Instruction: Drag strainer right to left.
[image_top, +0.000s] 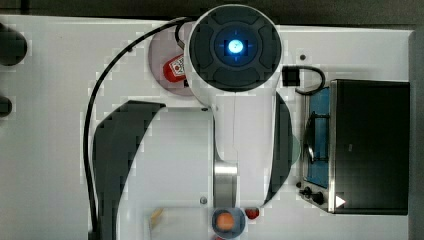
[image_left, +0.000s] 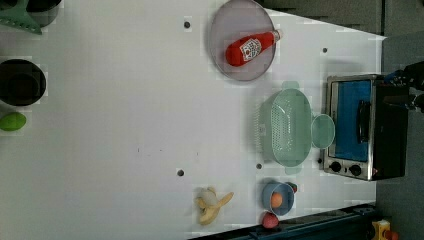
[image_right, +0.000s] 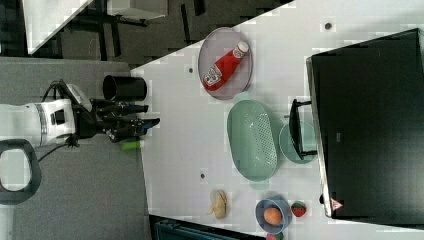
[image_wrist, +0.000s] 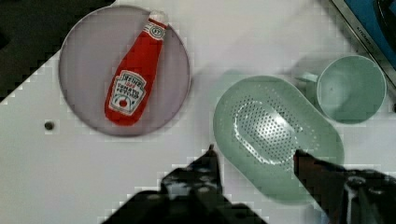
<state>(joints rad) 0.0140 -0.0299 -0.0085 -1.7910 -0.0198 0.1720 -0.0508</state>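
Strainer (image_wrist: 275, 135) sits on the white table (image_left: 125, 125) between ketchup plate (image_wrist: 74, 84) and mug (image_wrist: 351, 87); gripper (image_wrist: 254, 151) hangs above, fingers spread wide, holding nothing.

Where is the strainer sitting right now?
In the left view the strainer sits right of centre on the white table, below the ketchup plate, with the mug between it and the toaster oven.

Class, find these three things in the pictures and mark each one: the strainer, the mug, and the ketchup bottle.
strainer (image_left: 286, 127): left view, on its perforated bottom.
mug (image_wrist: 351, 88): wrist view, on the inside of its bowl.
ketchup bottle (image_right: 221, 68): right view, on its red body.
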